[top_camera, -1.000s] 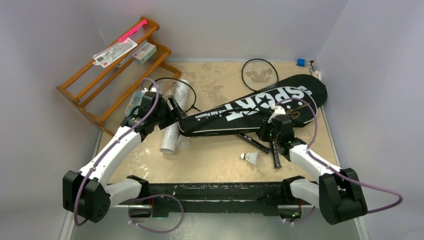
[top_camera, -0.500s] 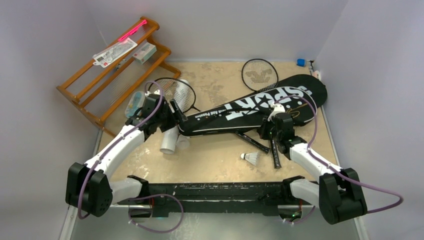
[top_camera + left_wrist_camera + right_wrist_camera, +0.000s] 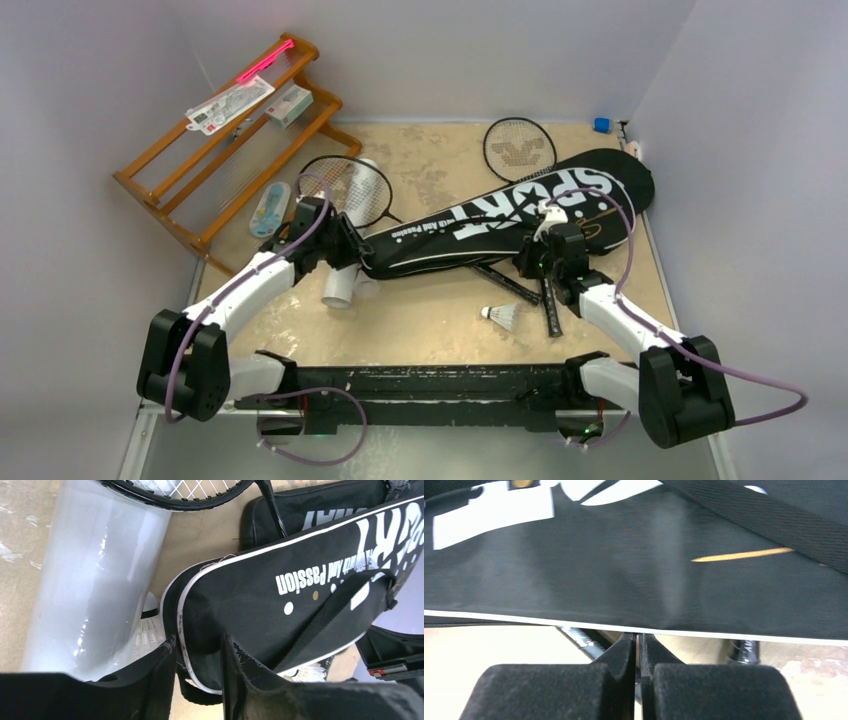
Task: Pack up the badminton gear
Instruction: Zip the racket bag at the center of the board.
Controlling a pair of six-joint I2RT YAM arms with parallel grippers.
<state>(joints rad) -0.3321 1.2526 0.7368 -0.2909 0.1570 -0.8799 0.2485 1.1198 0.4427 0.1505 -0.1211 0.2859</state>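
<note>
A long black bag [image 3: 500, 215] with white lettering lies slantwise across the floor. Its narrow end [image 3: 205, 625] sits between the fingers of my left gripper [image 3: 352, 250] [image 3: 197, 645], which is shut on it. My right gripper [image 3: 538, 262] [image 3: 638, 635] is shut, tips touching the bag's white-piped lower edge [image 3: 704, 633]; a pinch cannot be told. A second black bag [image 3: 300, 505] lies underneath. The white-silver tube [image 3: 343, 283] [image 3: 100, 570] lies beside my left gripper, under one racket head [image 3: 350, 185]. Another racket [image 3: 518, 148] is at the back. A shuttlecock [image 3: 503, 317] rests beside two black handles [image 3: 551, 305].
The orange wooden rack [image 3: 220, 160] leans in the back left corner, bearing a white carton [image 3: 290, 103] and a card [image 3: 228, 105]. A pale blue-white packet [image 3: 270, 208] lies on the floor by the rack. Small items [image 3: 601, 124] sit in the back right corner. Walls close in on three sides.
My left arm has slid right to the bag's narrow end and its jaws have narrowed around it. My right gripper has shut at the bag's lower edge.
</note>
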